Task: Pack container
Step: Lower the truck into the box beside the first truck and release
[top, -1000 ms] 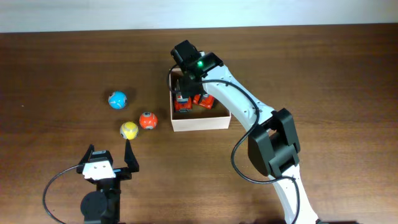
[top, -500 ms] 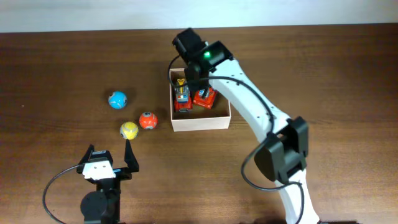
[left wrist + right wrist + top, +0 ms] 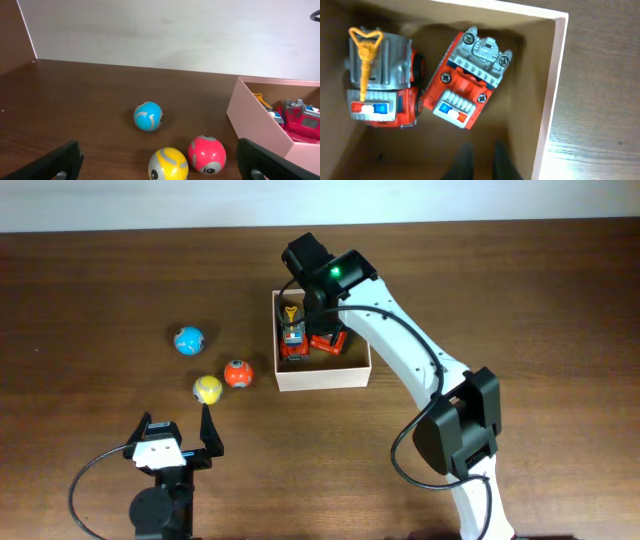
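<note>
Since a second ago the right arm has risen off the box (image 3: 355,372), where it was pressed low over the toys, and both toy trucks now show plainly inside. From my seat, the box sits near the middle of the bench (image 3: 520,280), with the right arm's wrist hanging above its far edge. Looking down through the right wrist camera, I see the right gripper (image 3: 482,150) with its fingers drawn nearly together and nothing between them, poised over the tan floor of the box. The truck with the yellow hook (image 3: 382,80) lies along the box's left side, and the red truck with the grey top (image 3: 467,80) lies just beside it, tilted at an angle, the two touching or almost so. The left gripper (image 3: 160,170) rests at the near edge of the bench, fingers spread wide and empty, facing three balls that lie on the bench left of the box: a blue ball (image 3: 148,116) farthest off, a yellow ball (image 3: 168,164) nearest, and a red ball (image 3: 206,155) just beside the yellow one and near the box wall.
</note>
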